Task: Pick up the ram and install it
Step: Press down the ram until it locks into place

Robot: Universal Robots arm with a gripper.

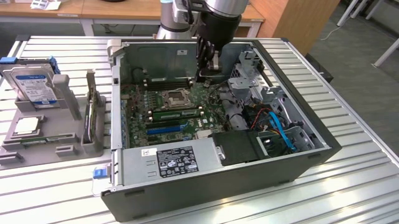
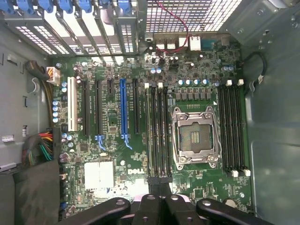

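Zero tilt: keep pincer [image 1: 209, 77], fingers together, square over ram [image 1: 177, 113] in near memory slot; press both ends evenly, clear of CPU socket [image 1: 173, 98].

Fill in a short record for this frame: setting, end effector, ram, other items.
setting: open computer case on a slatted table
end effector: end effector shut, inside the case above the motherboard; nothing visible in it
ram: green ram lying along the memory slots beside the CPU socket, apparently seated
other items: grey fixture at the exterior view's left, holding a hard drive
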